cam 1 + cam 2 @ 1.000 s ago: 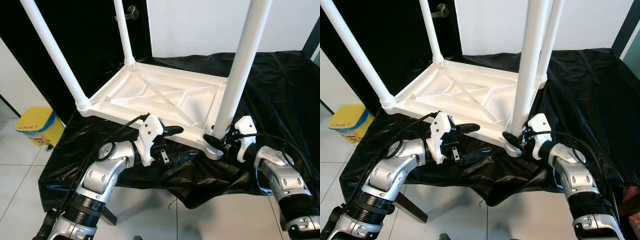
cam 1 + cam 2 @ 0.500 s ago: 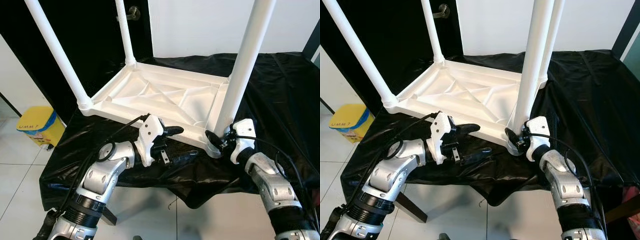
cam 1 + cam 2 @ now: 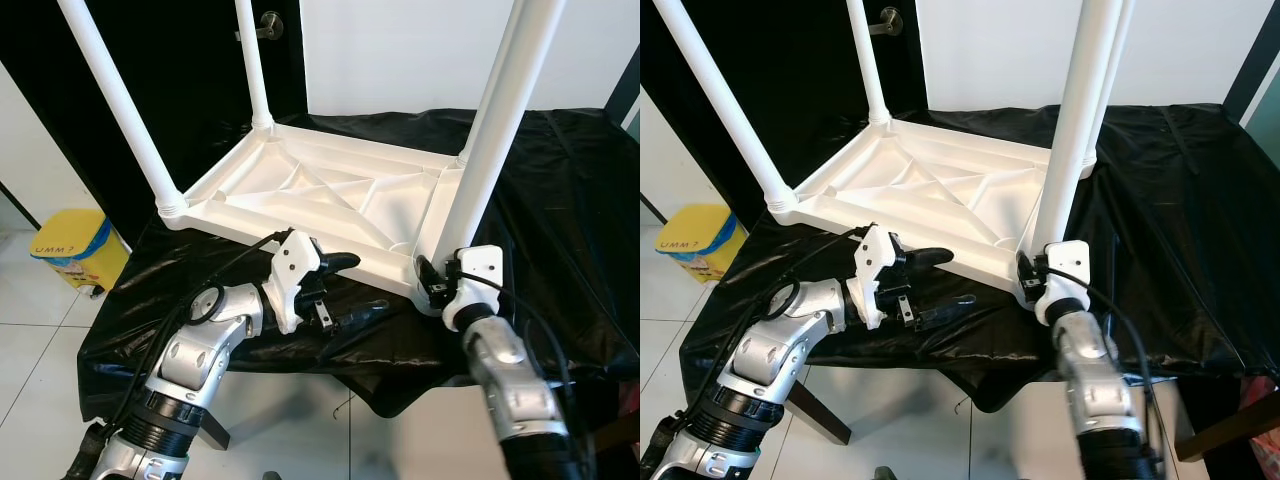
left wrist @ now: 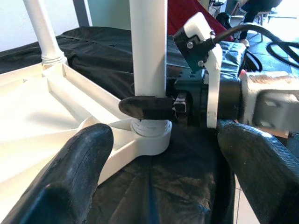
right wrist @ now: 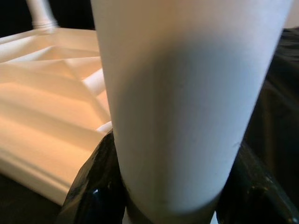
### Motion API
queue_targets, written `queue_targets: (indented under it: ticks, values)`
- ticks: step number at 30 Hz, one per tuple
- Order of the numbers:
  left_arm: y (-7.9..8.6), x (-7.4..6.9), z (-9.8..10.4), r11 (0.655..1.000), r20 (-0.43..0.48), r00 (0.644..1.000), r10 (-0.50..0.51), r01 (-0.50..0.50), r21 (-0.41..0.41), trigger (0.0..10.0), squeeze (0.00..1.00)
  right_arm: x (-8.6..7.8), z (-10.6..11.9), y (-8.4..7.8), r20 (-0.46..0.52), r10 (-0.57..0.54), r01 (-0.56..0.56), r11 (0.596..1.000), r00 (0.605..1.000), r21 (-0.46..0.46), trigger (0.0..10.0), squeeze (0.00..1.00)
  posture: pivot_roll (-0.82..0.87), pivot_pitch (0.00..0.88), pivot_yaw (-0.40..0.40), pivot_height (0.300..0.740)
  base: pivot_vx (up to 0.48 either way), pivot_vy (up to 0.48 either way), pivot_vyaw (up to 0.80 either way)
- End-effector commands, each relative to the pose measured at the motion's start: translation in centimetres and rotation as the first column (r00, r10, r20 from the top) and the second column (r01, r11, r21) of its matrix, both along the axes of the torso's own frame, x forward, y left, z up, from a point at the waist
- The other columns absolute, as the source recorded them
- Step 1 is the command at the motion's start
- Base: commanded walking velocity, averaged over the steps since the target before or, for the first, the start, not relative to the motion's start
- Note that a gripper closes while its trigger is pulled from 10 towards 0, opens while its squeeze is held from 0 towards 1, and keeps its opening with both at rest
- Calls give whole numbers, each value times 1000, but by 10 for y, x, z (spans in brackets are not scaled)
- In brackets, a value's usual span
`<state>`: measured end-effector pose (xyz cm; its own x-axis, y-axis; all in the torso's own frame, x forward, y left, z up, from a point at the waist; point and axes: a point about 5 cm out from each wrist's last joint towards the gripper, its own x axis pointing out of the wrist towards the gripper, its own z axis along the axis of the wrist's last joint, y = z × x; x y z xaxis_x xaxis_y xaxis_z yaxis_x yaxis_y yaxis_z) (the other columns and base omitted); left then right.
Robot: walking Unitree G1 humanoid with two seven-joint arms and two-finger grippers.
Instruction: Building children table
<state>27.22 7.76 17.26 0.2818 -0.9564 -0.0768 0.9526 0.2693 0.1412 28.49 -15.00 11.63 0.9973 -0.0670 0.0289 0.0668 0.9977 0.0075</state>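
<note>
Since a second ago the right arm has swung in under the near right corner, so its forearm now points almost straight up the picture, and the right gripper [image 3: 432,278] stays clamped on the foot of the near right leg [image 3: 495,130]. The left arm has shifted only slightly and is still spread wide beside the table's near edge.

The white plastic table [image 3: 330,200] lies upside down on a black cloth [image 3: 560,200] that covers a larger surface, its ribbed underside facing up. Four white legs rise from its corners: the near left leg [image 3: 115,100], the far left leg [image 3: 254,65], the near right one, and a far right one just behind it, seen best in the right eye view [image 3: 1110,80].

The right gripper's two black fingers [image 5: 93,186] wrap both sides of the near right leg just above its socket, pressed against it. From the left wrist, one of those fingers lies across the leg's base.

The left gripper [image 3: 345,285] hovers at the front rim, its fingers [image 4: 79,172] far apart with nothing between them; the upper finger seems to reach over the rim, though I cannot tell whether it touches.

A yellow bin [image 3: 75,250] stands on the tiled floor at the left, beside a black door [image 3: 180,70].
</note>
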Motion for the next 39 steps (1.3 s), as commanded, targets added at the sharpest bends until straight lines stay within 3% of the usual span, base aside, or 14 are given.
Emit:
queue_targets:
  ticks: [1, 3, 17, 18, 19, 24, 31, 33, 34, 35, 36, 37, 39]
  values:
    - [1, 2, 2, 999, 11, 999, 31, -31, -8, 10000, 0, -8, -13, -9, -67, -128, 128, 992, 989, -8, 10000, 0, -163, 30, 31, 740, 0, 0, 0]
    - [1, 3, 2, 999, 15, 999, 36, -36, -12, 10000, 0, -9, -11, 0, -63, -133, 134, 991, 989, 6, 10000, 0, -166, 31, 29, 740, 0, 0, 0]
    - [-3, 0, 1, 999, 9, 999, 36, -36, -29, 10000, 0, -15, 1, 0, -1, -123, 123, 992, 992, -16, 10000, 0, -176, 55, 19, 740, 0, 0, 0]
    - [-3, 0, 1, 999, 8, 999, 37, -37, -30, 10000, 0, -16, 5, -1, 19, -113, 114, 993, 993, -19, 10000, 620, -178, 59, 20, 740, 0, 0, 0]
    - [-3, -1, 2, 999, 7, 999, 37, -36, -32, 10000, 0, -17, 7, -2, 28, -105, 105, 994, 994, -20, 10000, 1000, -180, 66, 19, 740, 0, 0, 0]
    - [-4, -1, 0, 999, 5, 999, 37, -37, -29, 10000, 0, -18, 12, -7, 66, -61, 63, 998, 996, -27, 10000, 1000, -181, 66, 20, 740, 0, 0, 0]
    - [-7, -1, 1, 999, 3, 1000, 20, -19, -35, 10000, 0, -24, 22, -25, 118, 182, -177, 983, 976, -52, 10000, 1000, -195, 76, 33, 740, 0, 0, 0]
    - [-7, -1, 1, 999, 3, 1000, 16, -16, -35, 10000, 0, -25, 22, -27, 116, 207, -202, 978, 971, -55, 10000, 1000, -195, 76, 33, 740, 0, 0, 0]
    - [-7, -1, 1, 999, 2, 1000, 14, -14, -35, 10000, 0, -23, 21, -30, 101, 254, -249, 967, 962, -61, 10000, 157, -199, 77, 41, 740, 0, 0, 0]
    - [-7, -1, 1, 999, 2, 1000, 14, -14, -35, 10000, 0, -23, 21, -30, 101, 254, -249, 967, 962, -61, 10000, 157, -199, 77, 41, 740, 0, 0, 0]
    - [-7, -1, 2, 999, 2, 1000, 13, -13, -34, 10000, 0, -21, 21, -32, 85, 303, -298, 952, 949, -71, 10000, 0, -198, 78, 43, 740, 0, 0, 0]
    - [-7, -1, 2, 999, 2, 1000, 13, -13, -34, 10000, 0, -21, 21, -32, 85, 303, -298, 952, 949, -71, 10000, 0, -198, 78, 43, 740, 0, 0, 0]
    - [-6, -1, 2, 999, 1, 1000, 10, -10, -31, 10000, 0, -16, 20, -35, 43, 425, -418, 902, 904, -109, 10000, 0, -198, 78, 43, 740, 0, 0, 0]
